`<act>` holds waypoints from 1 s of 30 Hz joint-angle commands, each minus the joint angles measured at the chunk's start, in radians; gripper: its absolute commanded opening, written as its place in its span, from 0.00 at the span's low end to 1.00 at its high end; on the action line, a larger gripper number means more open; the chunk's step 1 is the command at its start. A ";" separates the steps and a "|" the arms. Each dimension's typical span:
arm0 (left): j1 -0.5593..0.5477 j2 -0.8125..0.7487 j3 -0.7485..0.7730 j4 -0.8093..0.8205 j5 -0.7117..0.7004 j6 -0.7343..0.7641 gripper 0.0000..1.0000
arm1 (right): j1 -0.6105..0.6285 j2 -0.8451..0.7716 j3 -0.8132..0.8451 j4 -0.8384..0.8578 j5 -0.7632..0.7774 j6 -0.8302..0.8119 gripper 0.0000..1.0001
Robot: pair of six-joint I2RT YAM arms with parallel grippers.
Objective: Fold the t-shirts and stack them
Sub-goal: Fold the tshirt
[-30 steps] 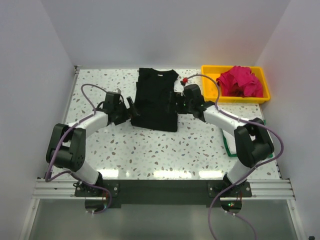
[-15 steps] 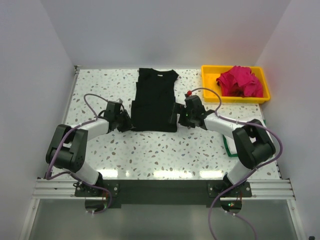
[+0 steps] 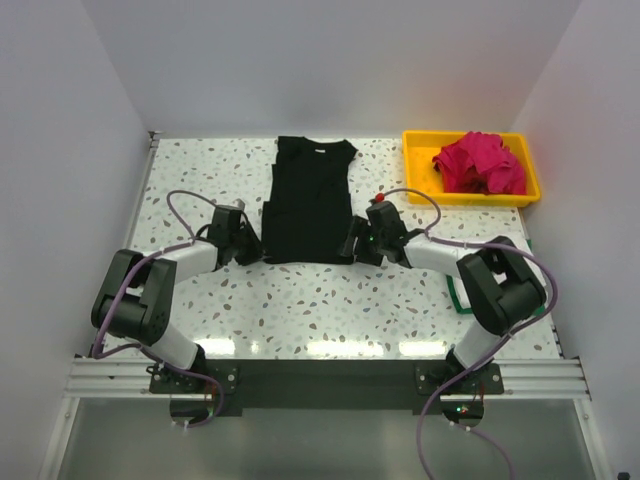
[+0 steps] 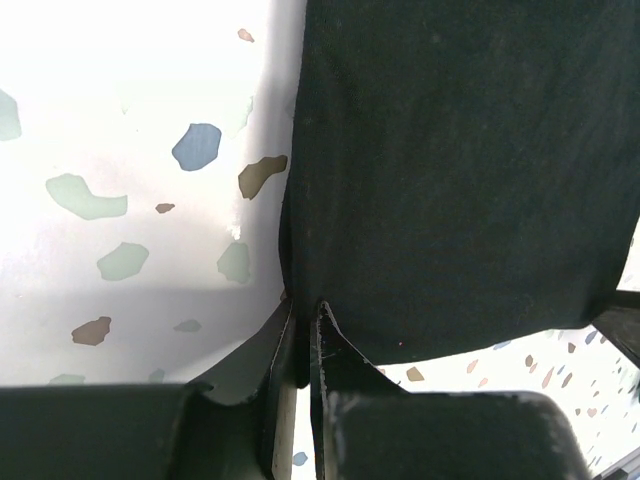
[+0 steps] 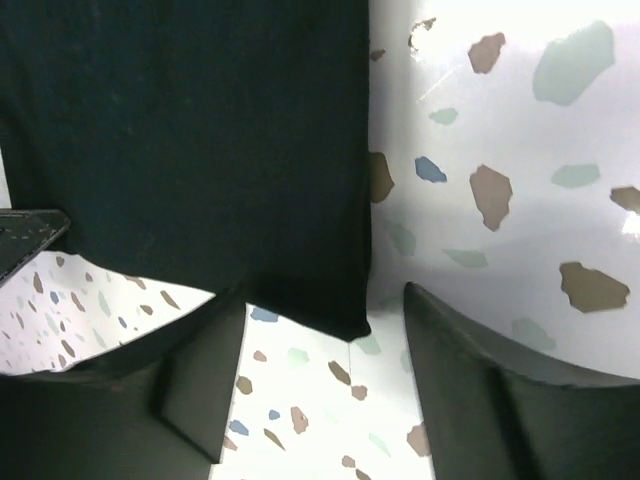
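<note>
While flat, black t-shirt (image 3: 308, 200): one near corner tight in left pincer (image 4: 305, 312), other inside wide right pincer (image 5: 322, 300).

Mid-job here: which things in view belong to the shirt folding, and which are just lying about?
Part of the job:
black t-shirt, flat mid-table
magenta shirt heap, in the tray
flat white thing with a green rim, partly hidden, right side

Just lying about:
yellow tray
speckled table
</note>
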 commanded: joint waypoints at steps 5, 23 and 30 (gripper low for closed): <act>-0.005 0.010 -0.052 -0.047 -0.067 0.016 0.00 | 0.003 0.028 -0.057 0.114 0.019 0.071 0.48; -0.021 -0.230 -0.248 -0.044 -0.014 0.018 0.00 | 0.019 -0.127 -0.208 0.037 -0.076 -0.018 0.00; -0.082 -0.540 -0.373 -0.219 0.088 -0.030 0.00 | 0.104 -0.359 -0.339 -0.106 -0.166 0.002 0.00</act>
